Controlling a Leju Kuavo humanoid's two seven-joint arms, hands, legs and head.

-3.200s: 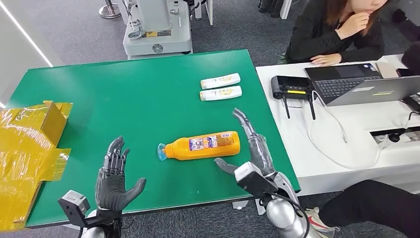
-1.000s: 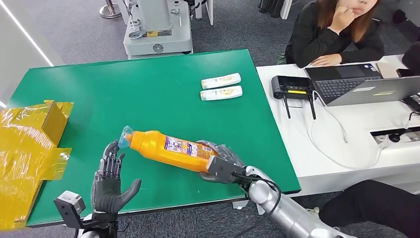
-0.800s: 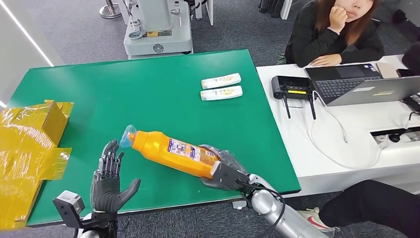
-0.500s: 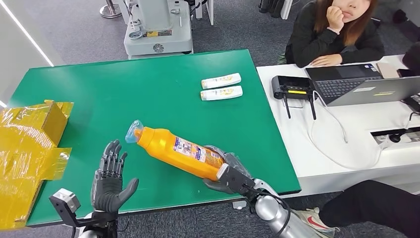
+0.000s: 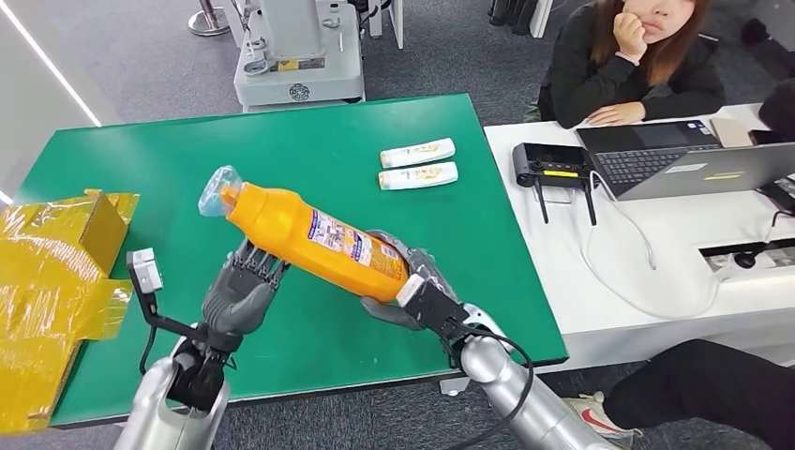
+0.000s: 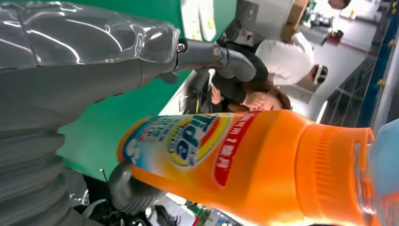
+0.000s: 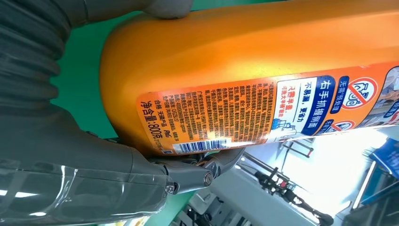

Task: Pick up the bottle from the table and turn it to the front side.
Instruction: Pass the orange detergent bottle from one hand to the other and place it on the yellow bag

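Both hands meeting on the orange plastic detergent bottle (image 5: 305, 237), tilting above the green table (image 5: 281, 159): right hand (image 5: 405, 281) gripping its base, left hand (image 5: 242, 291) cupping beneath the neck, fingertips hiding behind the bottle; clear-wrapped cap (image 5: 217, 190) blurring.

The orange detergent bottle (image 6: 244, 165) carries a round front label reading "Tide" in the left wrist view, with a red band of Chinese characters beside the logo toward the cap. Its back label (image 7: 263, 113), in the right wrist view, shows small Chinese print, a barcode, a red prohibition sign, and "800" in the net-content line near the bottle's base.
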